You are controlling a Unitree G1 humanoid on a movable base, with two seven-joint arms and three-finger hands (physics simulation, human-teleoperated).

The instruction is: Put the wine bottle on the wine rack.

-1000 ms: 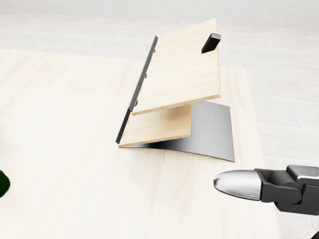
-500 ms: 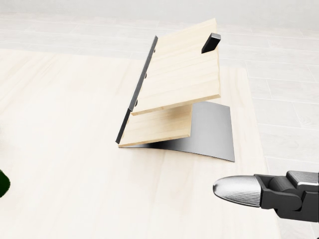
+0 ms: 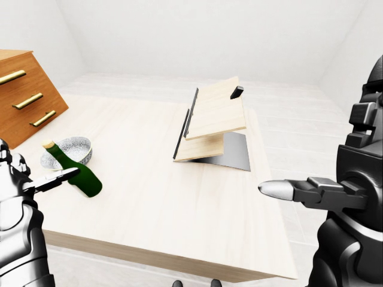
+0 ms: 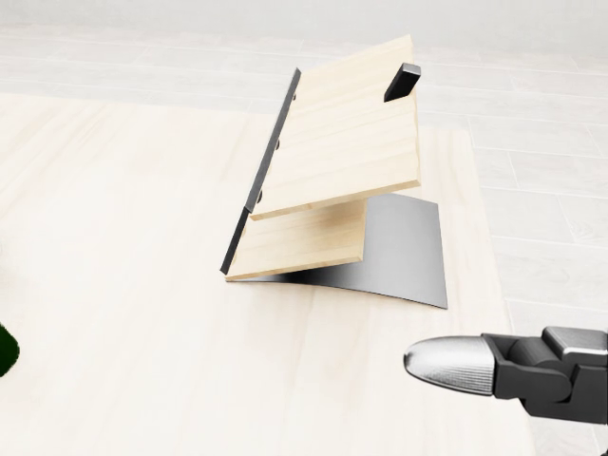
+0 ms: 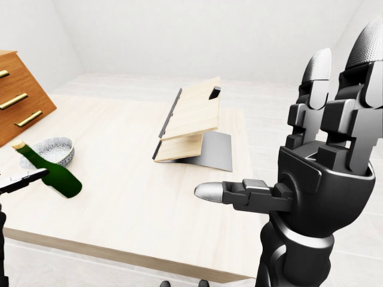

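Note:
The green wine bottle (image 3: 79, 174) with a cork lies tilted on the light wooden table (image 3: 143, 197) at the left of the left-eye view, neck pointing up-left. A sliver of it shows at the head view's left edge (image 4: 5, 350). The wine rack (image 4: 340, 161), two slanted wooden boards on a dark metal base, stands mid-table and is bare. My left hand (image 3: 36, 179) is at the left edge, one straight finger reaching across the bottle's body. My right hand (image 5: 281, 149) is open at the right, fingers raised, thumb pointing left, well apart from the rack.
A speckled grey bowl (image 3: 67, 150) sits just behind the bottle's neck. A wooden chest of drawers (image 3: 24, 95) with brass handles stands at the far left. The table's near edge (image 3: 167, 258) runs along the bottom, with pale floor beyond the right edge.
In the head view my right thumb has drifted slightly down and to the left. The rack and the bottle have not moved.

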